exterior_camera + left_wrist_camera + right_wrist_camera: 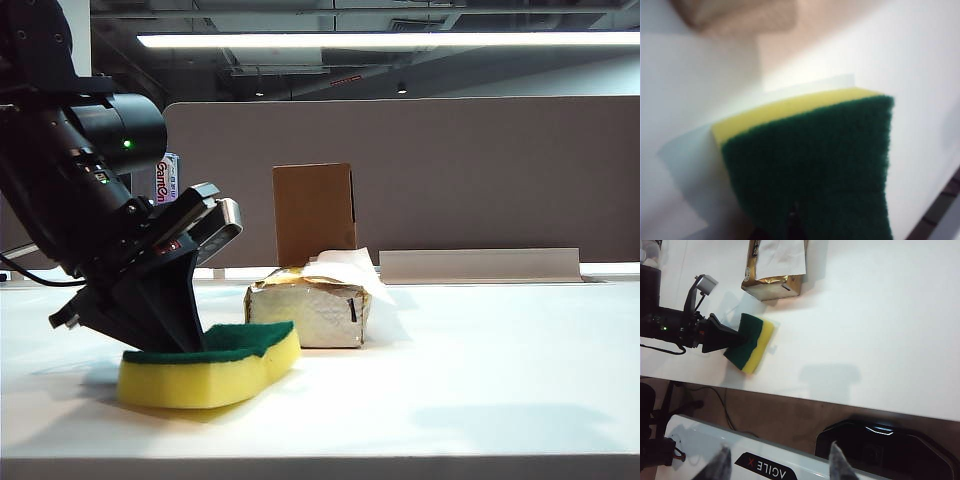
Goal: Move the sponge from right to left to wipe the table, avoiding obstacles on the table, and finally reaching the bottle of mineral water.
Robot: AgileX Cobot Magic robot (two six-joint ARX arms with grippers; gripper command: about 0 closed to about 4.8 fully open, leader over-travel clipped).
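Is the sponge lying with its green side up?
Yes, the sponge shows its green layer on top, yellow foam below.

This looks like an office or lab workspace. A long fluorescent ceiling light [400, 39] hangs under exposed dark ceiling ducting, a grey partition screen [480, 170] stands behind the broad white bench [480, 380], and cables [725, 410] trail over the brown floor beside it.

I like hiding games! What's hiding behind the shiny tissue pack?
Behind the tissue pack stands a brown cardboard box; its lower part is covered. A grey partition rises farther back.
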